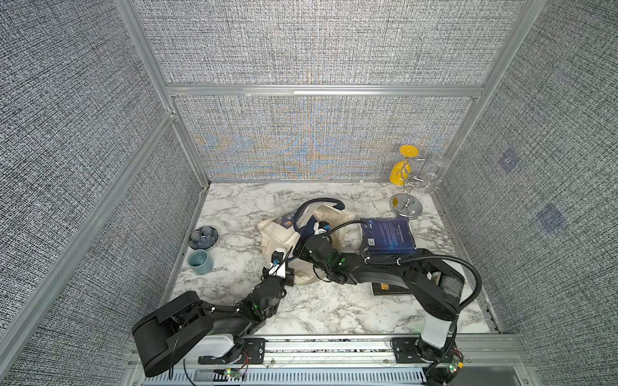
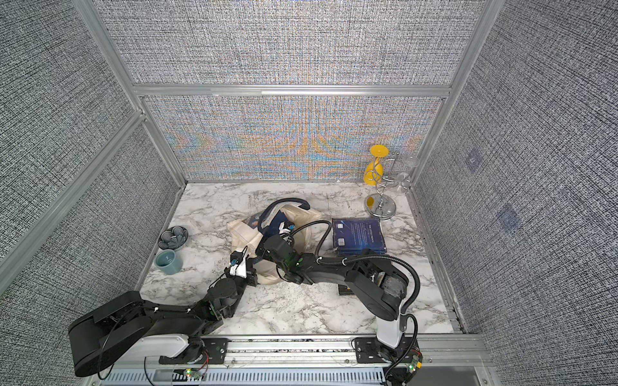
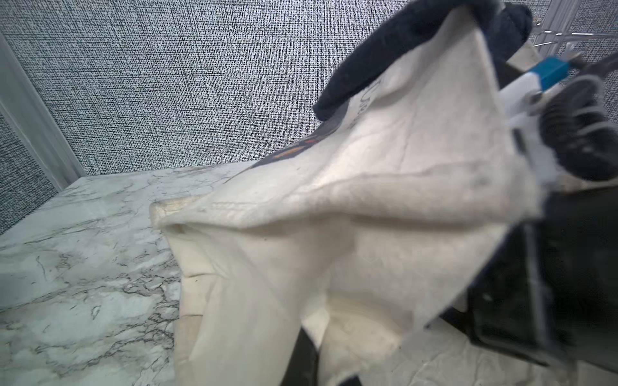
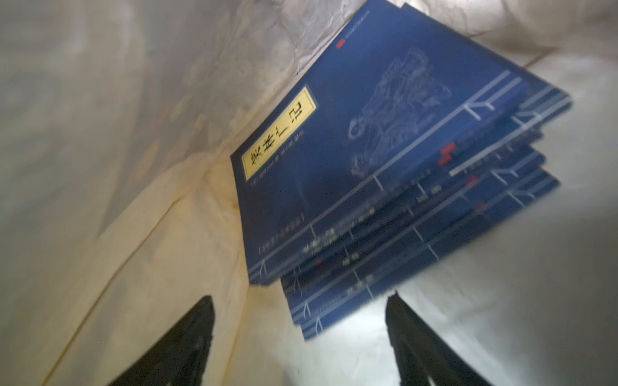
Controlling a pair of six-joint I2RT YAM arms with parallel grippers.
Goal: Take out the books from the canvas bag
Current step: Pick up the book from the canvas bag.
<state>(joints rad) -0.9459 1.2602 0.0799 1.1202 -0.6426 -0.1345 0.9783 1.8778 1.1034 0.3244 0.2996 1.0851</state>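
The right claw stood wide inside the canvas bag, the books straight ahead, long axis running away. The left claw gripped the bag's near rim.

Both top views are bright and evenly lit from overhead; shadows on the marble table are soft and short. The woven wall panels carry coloured moiré, with wide-angle stretching toward the picture edges. Left wrist view: canvas bag out of focus. Right wrist view: dim, books motion-blurred, light glowing through cloth.
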